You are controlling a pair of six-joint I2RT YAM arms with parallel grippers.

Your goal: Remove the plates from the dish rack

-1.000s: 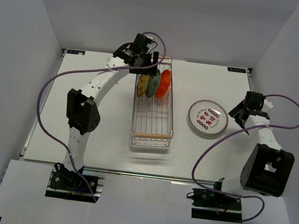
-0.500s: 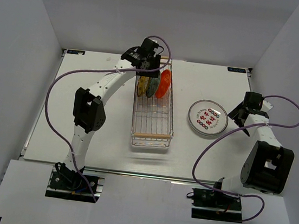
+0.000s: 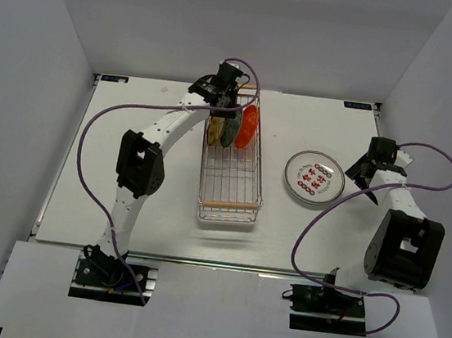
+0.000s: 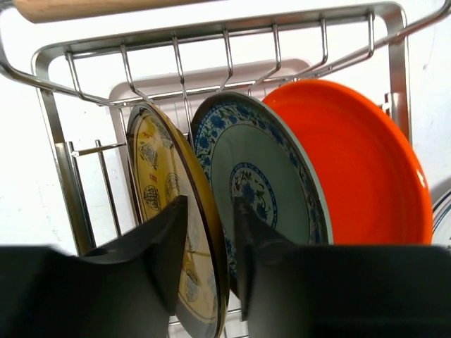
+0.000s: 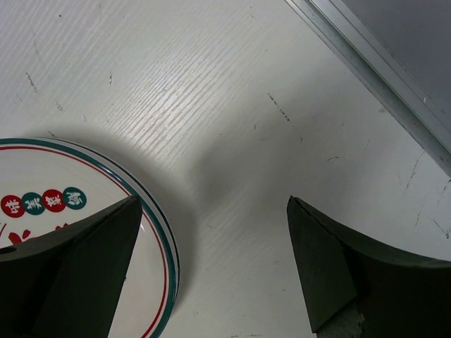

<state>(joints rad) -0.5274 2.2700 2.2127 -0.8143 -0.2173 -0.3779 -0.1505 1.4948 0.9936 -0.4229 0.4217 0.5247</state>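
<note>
Noting left claw (image 4: 208,204) narrowly parted, straddling yellow plate (image 4: 158,211) rim at the rack's (image 4: 211,32) far end, we see a gap. Right claw (image 5: 211,204) released, spread wide, just right of white plate (image 5: 63,232).

Left arm (image 3: 158,128) stretched far forward, left gripper (image 4: 210,205) narrowly parted, right arm (image 3: 398,208) bent, right gripper (image 5: 215,204) wide apart
</note>
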